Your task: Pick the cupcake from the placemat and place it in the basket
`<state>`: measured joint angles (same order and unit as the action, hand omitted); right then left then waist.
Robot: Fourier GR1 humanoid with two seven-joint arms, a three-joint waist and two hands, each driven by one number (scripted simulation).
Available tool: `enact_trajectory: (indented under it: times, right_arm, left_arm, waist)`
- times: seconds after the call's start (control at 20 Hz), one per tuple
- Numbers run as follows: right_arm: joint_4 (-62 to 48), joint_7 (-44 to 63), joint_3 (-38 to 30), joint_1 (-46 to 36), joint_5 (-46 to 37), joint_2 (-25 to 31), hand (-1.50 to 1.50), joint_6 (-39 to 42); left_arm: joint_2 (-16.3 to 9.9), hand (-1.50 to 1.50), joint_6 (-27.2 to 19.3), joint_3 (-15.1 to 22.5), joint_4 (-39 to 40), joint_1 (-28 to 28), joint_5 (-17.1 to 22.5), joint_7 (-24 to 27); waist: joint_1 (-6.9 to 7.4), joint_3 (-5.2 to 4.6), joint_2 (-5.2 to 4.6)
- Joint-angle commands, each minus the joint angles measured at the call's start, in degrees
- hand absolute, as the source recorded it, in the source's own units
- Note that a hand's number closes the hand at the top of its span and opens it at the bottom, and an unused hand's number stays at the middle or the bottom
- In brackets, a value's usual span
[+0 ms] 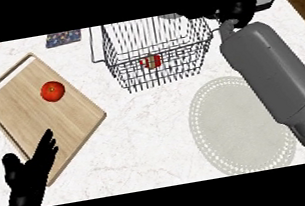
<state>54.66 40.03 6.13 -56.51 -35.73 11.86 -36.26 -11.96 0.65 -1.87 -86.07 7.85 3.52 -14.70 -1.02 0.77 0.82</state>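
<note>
cupcake (151, 62) in basket (121, 54), R hand (239, 10) beside, placemat (243, 125)

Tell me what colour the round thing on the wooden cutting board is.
Red; the tomato shows plainly in the head view.

basket (153, 54) open-topped, right forearm (274, 74) alongside

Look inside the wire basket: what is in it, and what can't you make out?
Inside the wire basket sits the cupcake, red and brown, seen through the wires. The right hand hangs beyond the basket's far right corner; its fingers are unclear.
</note>
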Motion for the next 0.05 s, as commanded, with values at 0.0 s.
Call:
enact_trajectory:
  times: [0.0]
  right_arm:
    - [11.5, 4.1, -0.4, 7.8, 0.9, 3.4, -1.5, 2.9]
  left_arm:
    - [-0.5, 0.0, 0.6, -1.0, 1.1, 2.5, 1.1, -3.2]
  waist:
    - [-0.93, -0.76, -0.03]
